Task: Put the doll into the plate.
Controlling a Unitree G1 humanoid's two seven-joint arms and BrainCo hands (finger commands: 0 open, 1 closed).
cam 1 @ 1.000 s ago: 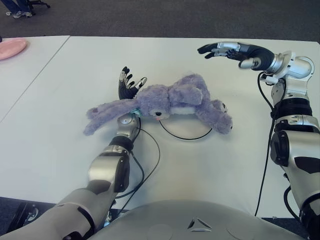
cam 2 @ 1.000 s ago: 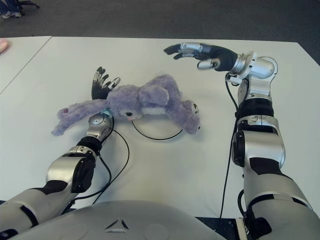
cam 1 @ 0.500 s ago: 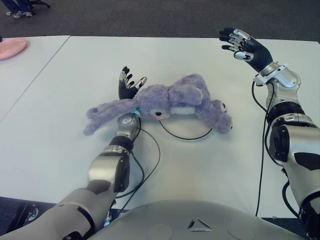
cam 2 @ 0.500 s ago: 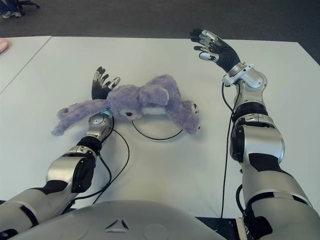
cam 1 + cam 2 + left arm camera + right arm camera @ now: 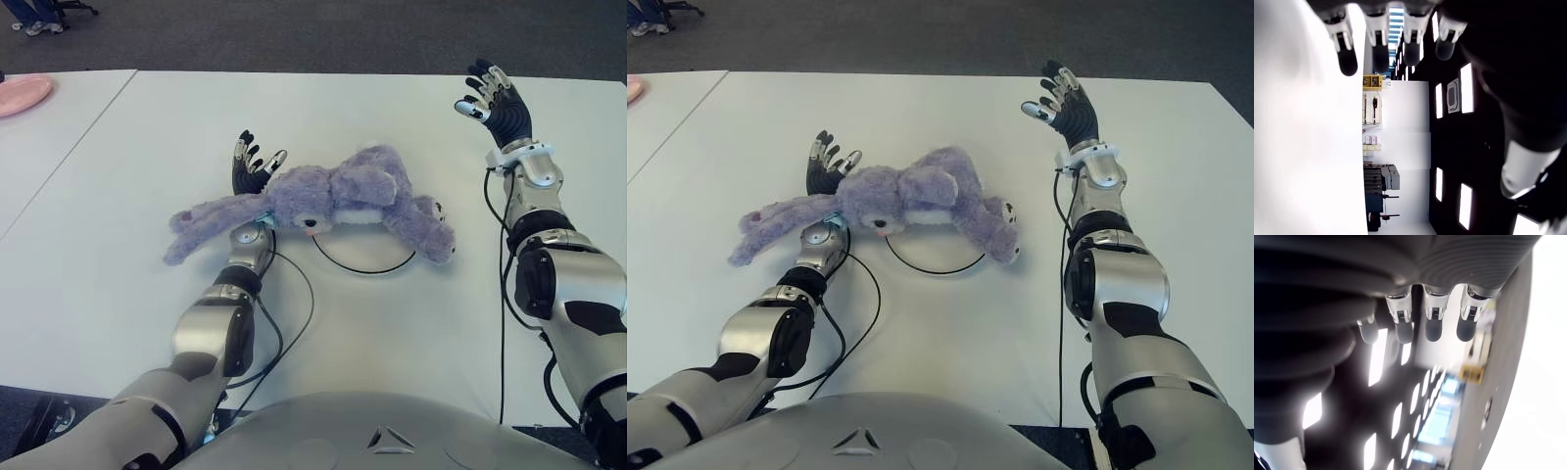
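Purple doll (image 5: 333, 201) lies over the plate (image 5: 364, 260); left hand (image 5: 251, 168) and right hand (image 5: 498, 103) spread, empty.

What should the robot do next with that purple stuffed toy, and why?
Probably lower the left hand and draw the arm out from beneath the doll. The doll already lies across the plate, both hands are open, and the right hand shows off to the doll's right.
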